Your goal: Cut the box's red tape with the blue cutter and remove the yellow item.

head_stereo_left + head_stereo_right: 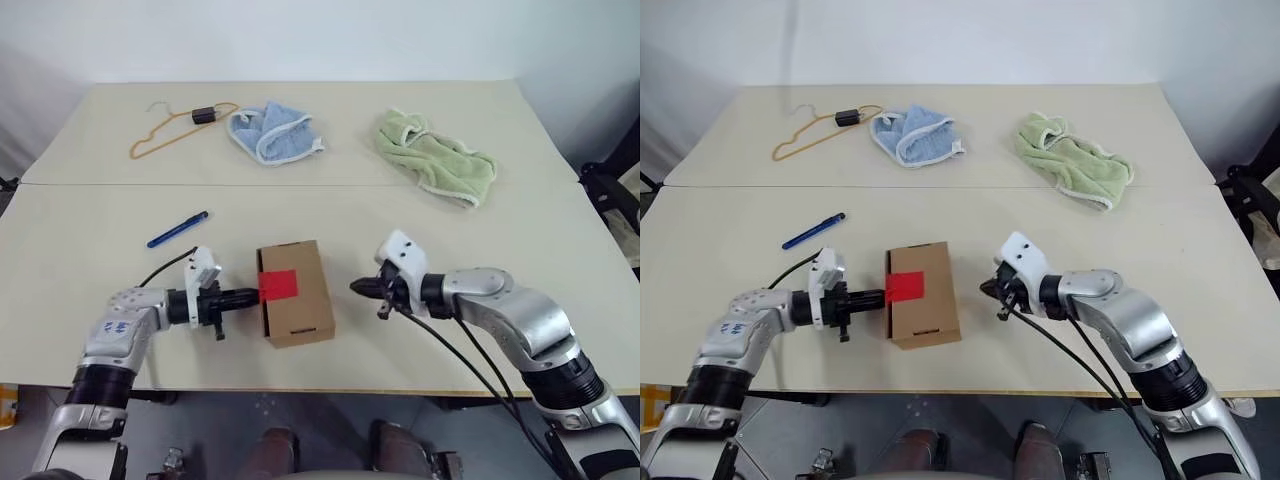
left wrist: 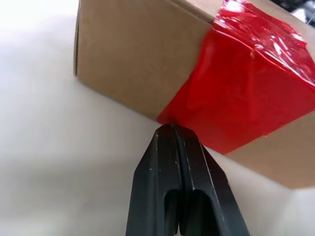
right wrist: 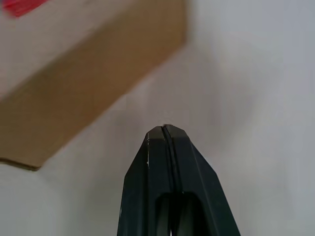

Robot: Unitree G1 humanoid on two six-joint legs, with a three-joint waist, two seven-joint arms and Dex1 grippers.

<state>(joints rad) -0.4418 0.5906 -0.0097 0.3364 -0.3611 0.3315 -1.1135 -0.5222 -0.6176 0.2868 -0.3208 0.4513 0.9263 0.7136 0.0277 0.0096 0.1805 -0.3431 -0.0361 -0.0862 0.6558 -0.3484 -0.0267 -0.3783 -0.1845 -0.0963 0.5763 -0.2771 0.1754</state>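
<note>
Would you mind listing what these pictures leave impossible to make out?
- Yellow item: the box is closed, so its contents are hidden in the eye views.
- Blue cutter: too small in the eye views to show its tip or blade.
- Left tool: left wrist view cannot settle whether it touches the red tape.

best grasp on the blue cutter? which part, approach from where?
Grip the blue cutter mid-barrel, coming from above with the fingers across its narrow width. It lies flat and diagonal on the table, clear of the box, so the middle is probably free on both sides. Left gripper is nearer.
</note>
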